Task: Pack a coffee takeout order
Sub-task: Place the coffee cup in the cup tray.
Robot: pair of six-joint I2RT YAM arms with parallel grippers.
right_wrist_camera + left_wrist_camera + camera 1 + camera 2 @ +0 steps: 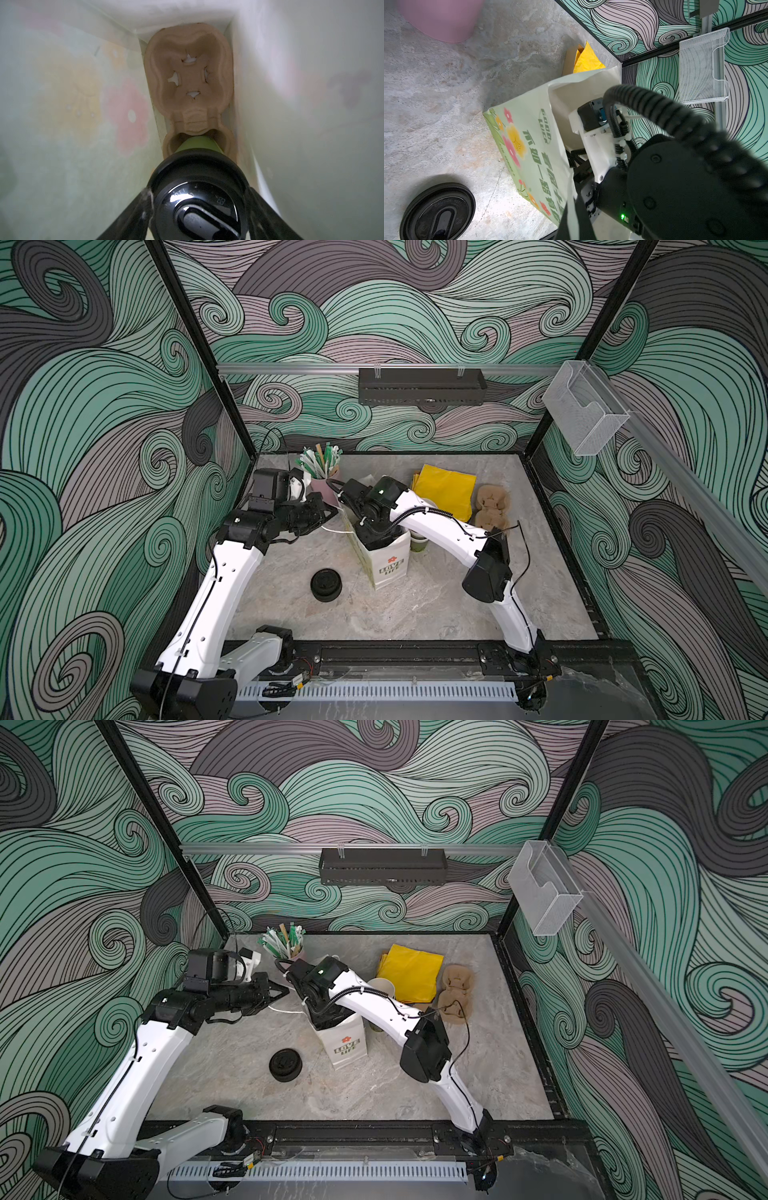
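Observation:
In the right wrist view a tan carrier (189,72) lies at the bottom of the paper bag (62,104). A green paper cup (195,143) with a black lid (197,199) stands in the carrier's nearer pocket. My right gripper (199,193) reaches down inside the bag, and its fingers lie against both sides of the lid. In both top views the bag (388,560) (347,1044) stands upright mid-table and hides that gripper. My left gripper (332,514) (573,224) is beside the bag, shut on its white handle. Yellow sheets (446,493) lie behind the bag.
A stack of black lids (326,585) sits in front of the bag on the left. More tan carriers (492,506) lie at the right, and lidless cups (380,988) stand under the right arm. A pink holder with stirrers (320,472) stands at the back.

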